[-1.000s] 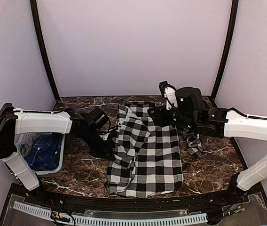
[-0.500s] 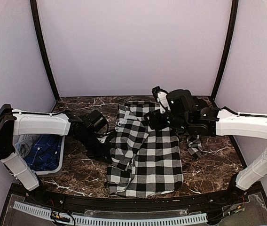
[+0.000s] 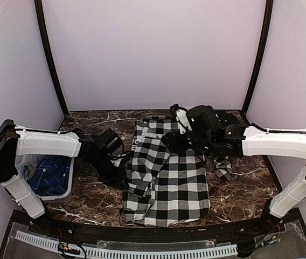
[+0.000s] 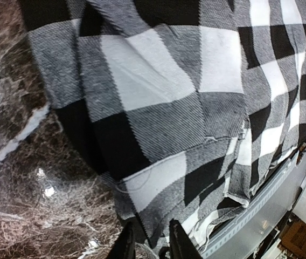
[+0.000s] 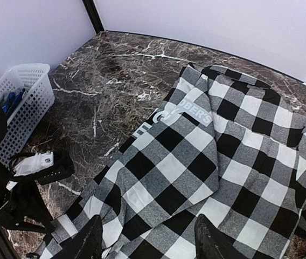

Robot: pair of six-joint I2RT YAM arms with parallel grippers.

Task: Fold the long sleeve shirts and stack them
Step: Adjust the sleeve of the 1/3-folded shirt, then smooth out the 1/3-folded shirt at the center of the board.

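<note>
A black-and-white check long sleeve shirt [image 3: 170,181] lies spread across the middle of the table, its left side folded over onto itself. White block letters [image 5: 188,110] show on the checked fabric near the collar. My left gripper [image 3: 126,174] is low at the shirt's left edge; in the left wrist view the left gripper [image 4: 152,245] has its fingers slightly apart, with the hem of the shirt [image 4: 158,81] lying loosely between them. My right gripper [image 3: 170,141] hovers open above the shirt's upper part, and in the right wrist view the right gripper [image 5: 147,243] has nothing between its fingers, only the shirt [image 5: 196,162] below.
A white perforated basket [image 3: 70,181] with blue cloth [image 3: 53,175] in it stands at the left table edge, also seen as the basket [image 5: 23,102] from the right wrist. One check sleeve [image 3: 223,167] trails off to the right under the right arm. Dark marble table [image 3: 94,208].
The right arm has swung left over the shirt's upper part. The left gripper has shifted slightly left at the folded left edge, and its jaws have parted a little.
</note>
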